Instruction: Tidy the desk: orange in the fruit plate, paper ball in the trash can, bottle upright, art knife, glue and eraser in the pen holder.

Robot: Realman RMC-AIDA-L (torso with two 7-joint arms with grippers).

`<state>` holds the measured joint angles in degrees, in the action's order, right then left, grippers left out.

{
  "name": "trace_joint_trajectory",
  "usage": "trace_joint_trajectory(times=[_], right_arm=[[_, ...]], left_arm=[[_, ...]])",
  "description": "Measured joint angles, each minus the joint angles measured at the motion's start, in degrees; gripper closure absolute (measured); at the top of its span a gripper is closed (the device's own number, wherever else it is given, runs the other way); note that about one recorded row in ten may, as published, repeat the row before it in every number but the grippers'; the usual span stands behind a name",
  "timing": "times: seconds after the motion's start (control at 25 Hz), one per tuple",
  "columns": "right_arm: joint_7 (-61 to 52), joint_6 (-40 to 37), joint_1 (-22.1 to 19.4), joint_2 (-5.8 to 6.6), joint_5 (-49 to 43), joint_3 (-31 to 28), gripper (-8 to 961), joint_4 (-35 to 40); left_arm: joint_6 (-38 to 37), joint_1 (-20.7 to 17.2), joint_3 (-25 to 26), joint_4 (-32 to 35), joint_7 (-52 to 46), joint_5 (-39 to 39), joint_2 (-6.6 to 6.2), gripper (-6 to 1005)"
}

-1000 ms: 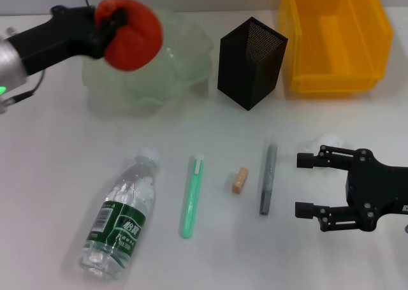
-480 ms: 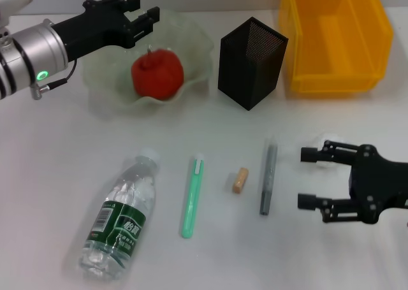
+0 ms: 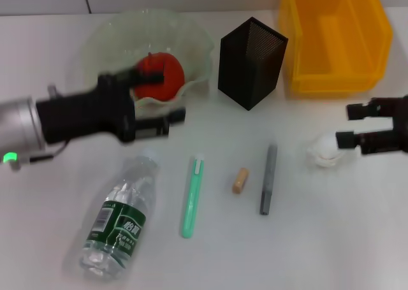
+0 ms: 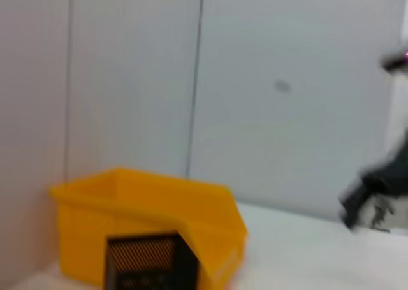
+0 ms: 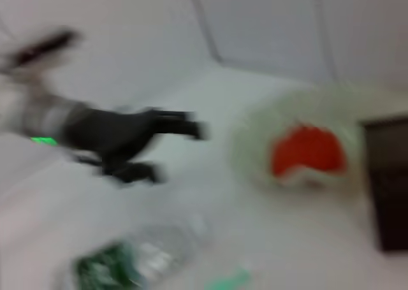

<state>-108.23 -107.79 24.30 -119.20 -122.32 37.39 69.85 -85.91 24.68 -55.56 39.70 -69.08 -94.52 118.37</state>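
Note:
The orange [image 3: 160, 75] lies in the fruit plate [image 3: 115, 35]; it also shows in the right wrist view [image 5: 308, 151]. My left gripper [image 3: 167, 97] is open and empty over the plate's front rim, beyond the cap of the bottle [image 3: 121, 220], which lies on its side. My right gripper [image 3: 349, 124] is open, its near finger right beside the paper ball [image 3: 324, 150]. The green art knife [image 3: 191, 197], the eraser [image 3: 240, 180] and the grey glue stick [image 3: 268, 178] lie in a row on the desk. The pen holder [image 3: 250, 60] stands next to the trash can [image 3: 335, 35].
The left wrist view shows the trash can [image 4: 153, 220] with the pen holder [image 4: 150, 264] in front of it. The right wrist view shows my left gripper [image 5: 178, 143] blurred, and the bottle [image 5: 127, 258] below it.
My left gripper let go of the orange, which now rests in the plate, and came back over the plate's front rim. My right gripper moved forward and right to the paper ball.

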Motion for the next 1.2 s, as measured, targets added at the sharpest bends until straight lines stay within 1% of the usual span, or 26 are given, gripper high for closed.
trace_joint_trajectory(times=[0.04, 0.08, 0.12, 0.16, 0.2, 0.28, 0.32, 0.44, 0.48, 0.52, 0.68, 0.88, 1.12, 1.2], right_arm=[[-5.5, 0.19, 0.67, 0.03, -2.48, 1.88, 139, 4.56], [-11.42, 0.5, 1.54, 0.01, -6.33, 4.8, 139, 9.95], [-14.5, 1.15, 2.09, -0.02, -9.28, 7.29, 139, 12.59], [-17.79, 1.78, 2.75, -0.09, -12.61, 10.15, 139, 15.15], [-21.27, 3.23, 3.56, -0.15, -16.66, 13.57, 139, 16.73], [-27.41, 6.18, 5.11, -0.21, -22.73, 20.27, 140, 17.31], [-29.91, 7.69, 6.18, -0.2, -25.4, 23.85, 140, 16.03], [-33.43, 11.24, 8.56, -0.18, -29.4, 30.08, 140, 11.44], [-34.81, 13.7, 9.74, -0.17, -30.42, 32.78, 140, 8.31], [-34.81, 13.7, 9.74, -0.17, -30.42, 32.78, 141, 8.31], [-35.74, 17.48, 11.92, -0.22, -30.76, 34.98, 141, 2.45], [-36.29, 21.78, 13.58, -0.25, -30.77, 37.16, 142, -3.94], [-36.35, 22.17, 15.33, -0.12, -30.77, 37.5, 143, -7.51], [-36.36, 22.08, 15.23, -0.11, -30.8, 37.37, 209, -6.8]], left_arm=[[0.0, 0.0, 0.0, 0.0, 0.0, 0.0, 0.0, 240], [-0.24, -1.78, -1.59, 0.42, 0.16, -0.02, -0.02, 214], [-0.24, -1.78, -1.59, 0.42, 0.16, -0.02, -0.02, 206], [-1.3, -4.82, -2.3, 0.19, 2.08, 0.07, 0.09, 198], [-1.63, -5.38, -2.31, 0.09, 2.57, 0.16, 0.14, 190], [-2.12, -6.13, -2.15, -0.01, 2.96, 0.37, 0.14, 173], [-2.36, -6.42, -2.08, -0.06, 3.0, 0.41, 0.14, 165], [-3.12, -6.77, -2.26, -0.17, 3.0, 0.42, 0.13, 157], [-3.19, -6.8, -2.33, -0.19, 3.0, 0.4, 0.14, 157], [-3.22, -6.83, -2.37, -0.26, 3.0, 0.36, 0.15, 157], [-3.1, -6.58, -2.42, -1.51, 3.55, 0.17, 0.2, 158], [-2.76, -6.3, -2.3, -2.66, 4.98, 0.38, 0.14, 158], [-2.68, -6.31, -2.0, -2.72, 5.34, 0.45, 0.1, 158], [-2.67, -6.31, -1.96, -2.72, 5.36, 0.47, 0.09, 158]])
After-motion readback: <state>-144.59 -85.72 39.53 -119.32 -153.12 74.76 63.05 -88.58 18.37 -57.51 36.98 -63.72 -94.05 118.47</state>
